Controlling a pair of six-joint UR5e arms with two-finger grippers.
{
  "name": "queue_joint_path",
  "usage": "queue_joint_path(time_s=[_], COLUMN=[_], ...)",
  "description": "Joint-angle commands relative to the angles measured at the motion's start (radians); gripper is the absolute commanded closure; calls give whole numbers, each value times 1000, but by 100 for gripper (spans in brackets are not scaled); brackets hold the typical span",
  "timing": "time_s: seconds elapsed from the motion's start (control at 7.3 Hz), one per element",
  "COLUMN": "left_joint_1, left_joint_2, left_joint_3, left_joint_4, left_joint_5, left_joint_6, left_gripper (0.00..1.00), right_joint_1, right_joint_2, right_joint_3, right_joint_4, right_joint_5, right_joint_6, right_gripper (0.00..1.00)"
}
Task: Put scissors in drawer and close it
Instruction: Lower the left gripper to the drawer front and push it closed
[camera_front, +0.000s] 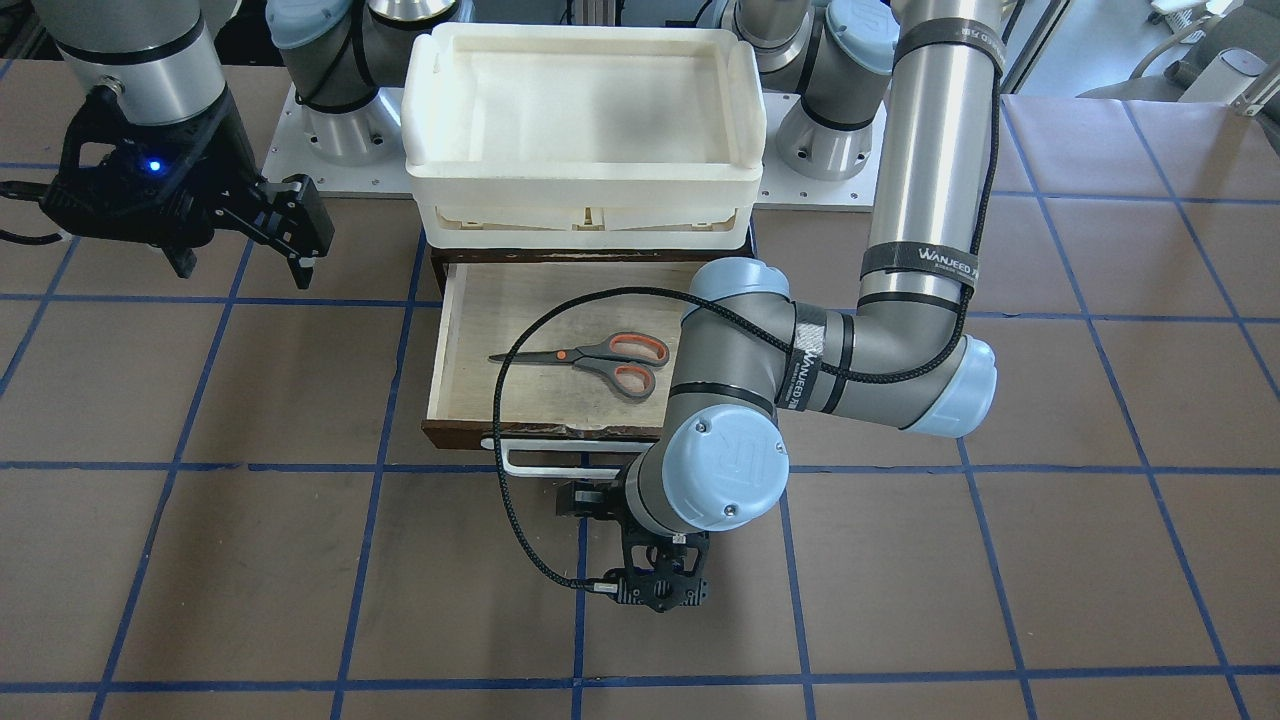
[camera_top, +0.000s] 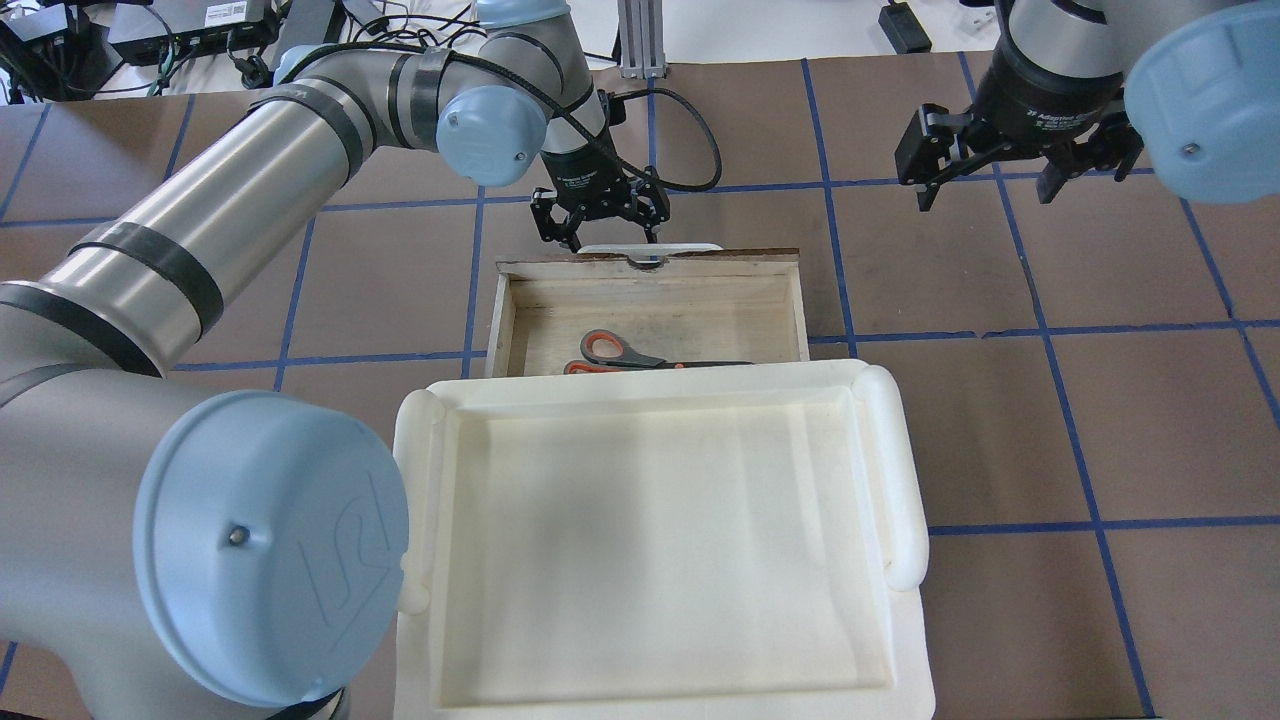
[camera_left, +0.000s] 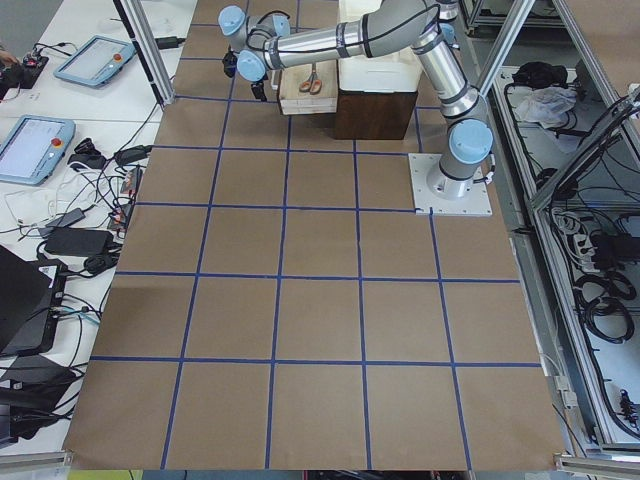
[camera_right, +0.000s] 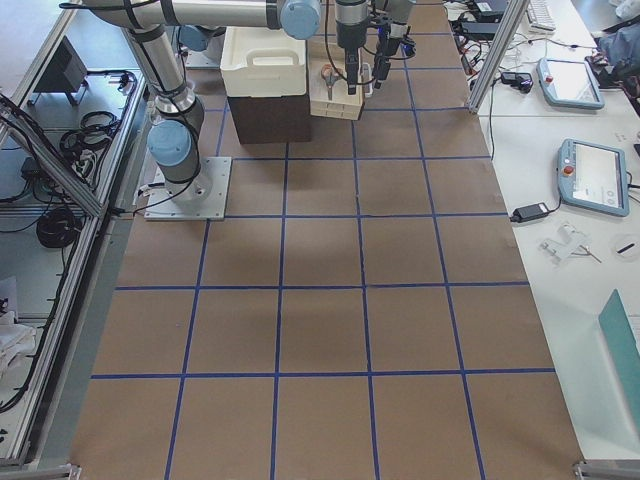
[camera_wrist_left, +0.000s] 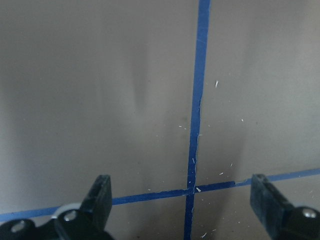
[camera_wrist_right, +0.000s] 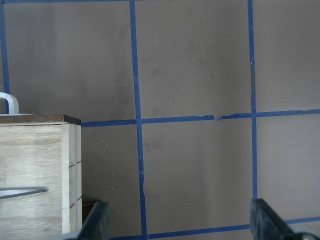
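Halfway there I'd say: on the worktop (camera_front: 200, 400) the drawer (camera_front: 470, 340) is sitting pulled open with the scissors (camera_front: 590, 355) lying flat inside it, so only the closing is looking left to do. The left claw (camera_top: 607, 232) is hovering spread wide and empty just by the far white handle (camera_front: 525, 465), and the right claw (camera_top: 988, 188) is hanging wide and empty off right. The left arm's strap (camera_front: 925, 258) is reading WANJEED.

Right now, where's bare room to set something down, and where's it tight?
Bare: table beside the drawer, on the right gripper side; also the squares past the left gripper. Plywood free around the scissors. Crowded: the handle, left gripper right at it, its wrist over the drawer's end.
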Motion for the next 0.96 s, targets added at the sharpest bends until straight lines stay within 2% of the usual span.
queue_joint_path(time_s=[0.0,0.82], left_joint_1=[0,2], left_joint_2=[11,62], left_joint_3=[-16,-69], left_joint_4=[-8,-51], left_joint_5=[-2,-2], left_joint_6=[0,3], left_gripper=[0,0], right_joint_1=[0,0], right_joint_2=[1,1], right_joint_3=[1,4], right_joint_4=[-2,0], right_joint_5=[-2,-36], right_joint_6=[1,-7], right_gripper=[0,0])
